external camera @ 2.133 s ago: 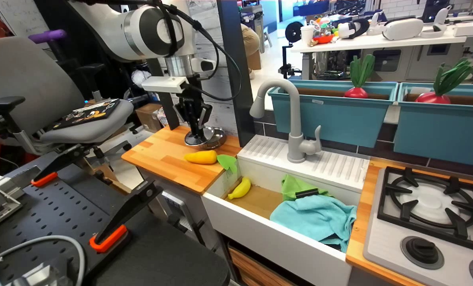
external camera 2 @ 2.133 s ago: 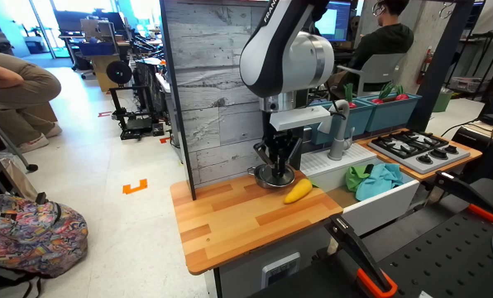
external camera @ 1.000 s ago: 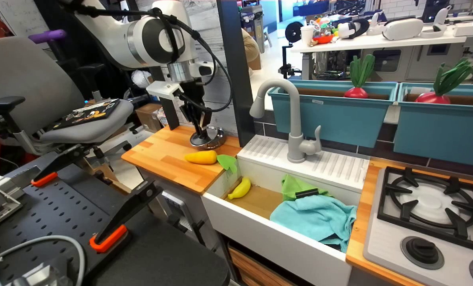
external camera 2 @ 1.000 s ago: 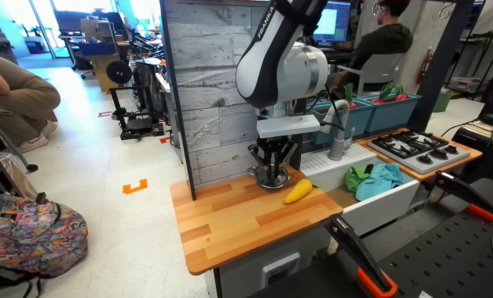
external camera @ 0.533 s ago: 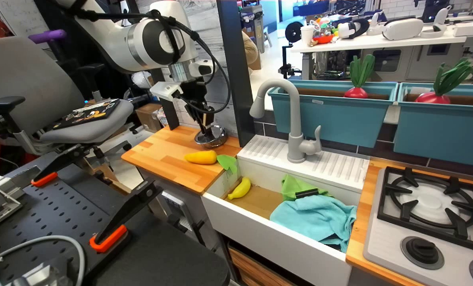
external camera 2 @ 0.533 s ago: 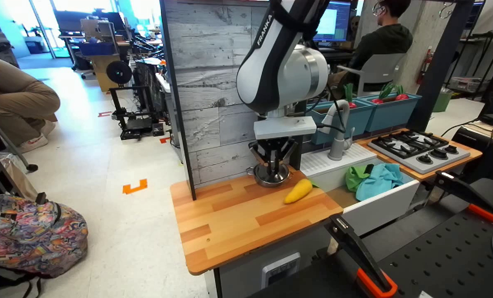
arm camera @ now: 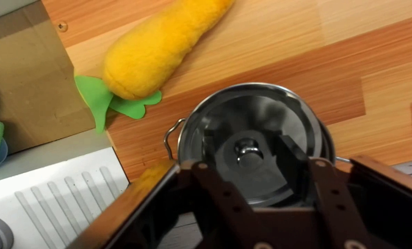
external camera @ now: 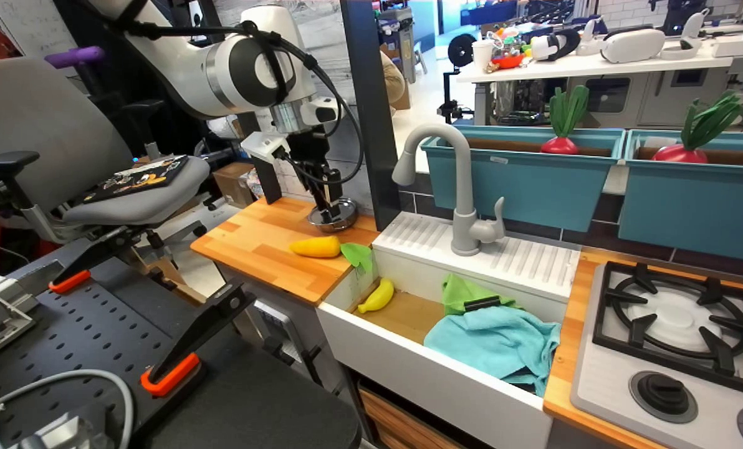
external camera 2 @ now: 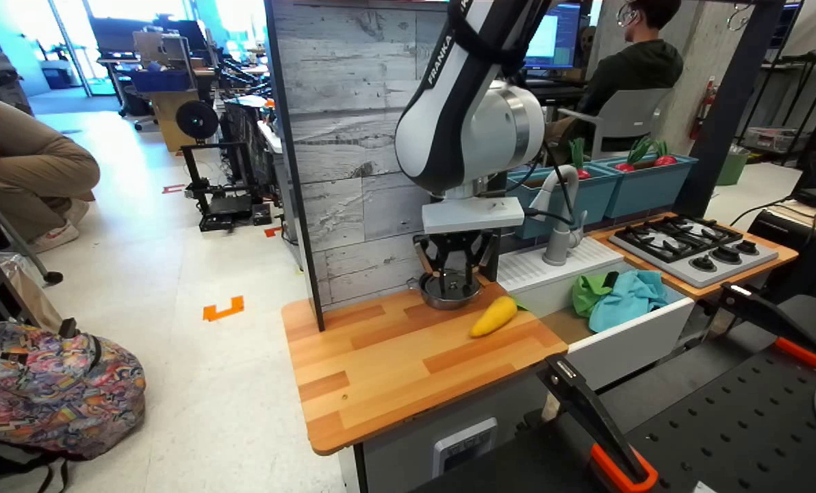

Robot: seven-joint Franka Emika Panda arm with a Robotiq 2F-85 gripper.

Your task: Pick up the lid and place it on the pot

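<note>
Atop the pot (arm camera: 328, 143) lies the lid (arm camera: 251, 128), round and shiny grey, the pot peeking out at 3 o'clock in the wrist view; the end effector (arm camera: 246, 147) stands spread about the lid's knob (arm camera: 249, 155).

The arm (external camera 2: 422, 140) is black and white, with "FRANKA" lettering (external camera 2: 439, 61). Above the black claw (arm camera: 246, 147) are a silver collar (external camera: 287, 118), a pale box (external camera 2: 473, 214) and a black cable (external camera: 311, 62); round screws (arm camera: 320, 163) stud the claw's links (arm camera: 330, 177).
</note>
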